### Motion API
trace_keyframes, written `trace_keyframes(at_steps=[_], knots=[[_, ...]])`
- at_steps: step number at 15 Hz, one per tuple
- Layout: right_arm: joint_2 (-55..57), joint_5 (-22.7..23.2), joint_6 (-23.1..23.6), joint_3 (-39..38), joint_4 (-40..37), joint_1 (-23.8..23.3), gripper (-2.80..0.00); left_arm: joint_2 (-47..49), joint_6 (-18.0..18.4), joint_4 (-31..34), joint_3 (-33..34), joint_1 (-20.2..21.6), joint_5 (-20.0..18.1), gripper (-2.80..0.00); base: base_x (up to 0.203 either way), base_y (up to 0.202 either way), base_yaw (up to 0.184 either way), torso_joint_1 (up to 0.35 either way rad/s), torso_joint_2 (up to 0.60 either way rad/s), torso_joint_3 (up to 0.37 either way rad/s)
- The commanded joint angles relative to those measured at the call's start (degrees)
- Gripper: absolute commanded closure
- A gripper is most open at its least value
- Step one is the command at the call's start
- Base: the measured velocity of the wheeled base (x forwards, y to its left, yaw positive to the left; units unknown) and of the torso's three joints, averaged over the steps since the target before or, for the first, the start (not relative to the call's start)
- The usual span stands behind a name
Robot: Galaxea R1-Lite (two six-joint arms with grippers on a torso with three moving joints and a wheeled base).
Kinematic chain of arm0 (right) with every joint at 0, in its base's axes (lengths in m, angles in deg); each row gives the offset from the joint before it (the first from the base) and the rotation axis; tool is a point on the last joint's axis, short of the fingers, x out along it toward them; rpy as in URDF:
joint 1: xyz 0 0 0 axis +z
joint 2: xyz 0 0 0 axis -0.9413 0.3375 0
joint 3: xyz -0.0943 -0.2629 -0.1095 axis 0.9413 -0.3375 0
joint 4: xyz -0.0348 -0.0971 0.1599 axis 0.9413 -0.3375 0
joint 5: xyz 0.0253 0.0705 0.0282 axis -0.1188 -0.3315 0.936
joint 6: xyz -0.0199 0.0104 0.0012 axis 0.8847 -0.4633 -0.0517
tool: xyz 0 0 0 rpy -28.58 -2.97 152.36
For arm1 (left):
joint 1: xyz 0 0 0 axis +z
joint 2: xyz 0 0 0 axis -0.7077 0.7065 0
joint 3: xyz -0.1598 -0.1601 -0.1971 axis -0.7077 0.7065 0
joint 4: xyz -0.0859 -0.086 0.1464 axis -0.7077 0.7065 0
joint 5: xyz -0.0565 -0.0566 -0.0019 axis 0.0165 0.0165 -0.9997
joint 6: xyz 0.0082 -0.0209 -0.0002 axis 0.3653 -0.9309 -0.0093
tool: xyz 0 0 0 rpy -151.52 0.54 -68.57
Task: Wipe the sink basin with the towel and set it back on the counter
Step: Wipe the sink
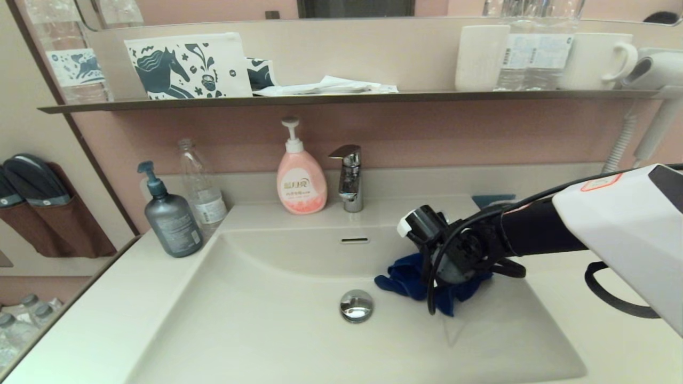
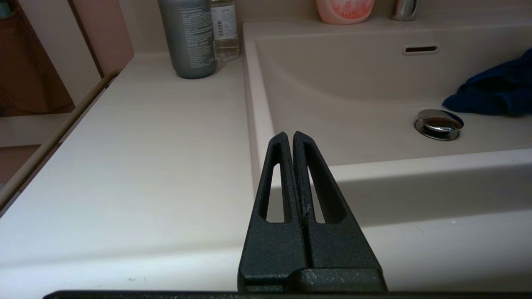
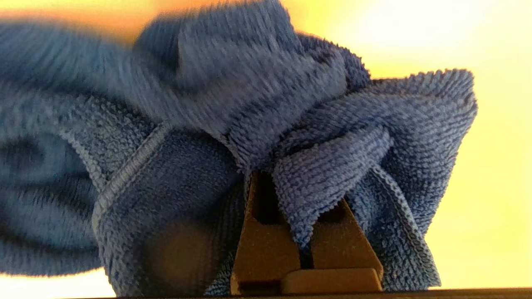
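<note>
Your sink basin (image 1: 267,320) fills the counter (image 1: 96,330), and the towel (image 1: 405,280) sits bunched on the basin floor just right of the drain plug (image 1: 356,305). Your right gripper (image 3: 305,182) has its jaws clamped on a towel fold. Your left gripper (image 2: 293,139) idles over the counter, jaws pressed together. Watch the thin fold: I judge that dragging could pull it free or snag the plug.

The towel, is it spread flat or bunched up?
Bunched up. The towel lies rumpled in the sink basin beside the drain plug, its folds gathered in the right tool.
</note>
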Motion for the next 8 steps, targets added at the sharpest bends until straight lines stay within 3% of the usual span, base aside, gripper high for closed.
trace_keyframes(at_steps=[1,5,8], knots=[[-5.0,1.3,-2.5,-1.5,-7.2,0.8,0.00,0.1,0.0,-0.1,0.0,0.0,0.0,0.00,0.000,0.000,0.000,0.000,0.00,0.000],[-10.1,6.7,-6.0,-1.1,-15.5,5.0,0.00,0.1,0.0,-0.1,0.0,0.0,0.0,0.00,0.000,0.000,0.000,0.000,0.00,0.000],[-13.5,10.8,-8.1,-0.5,-16.8,8.8,0.00,0.1,0.0,-0.1,0.0,0.0,0.0,0.00,0.000,0.000,0.000,0.000,0.00,0.000]])
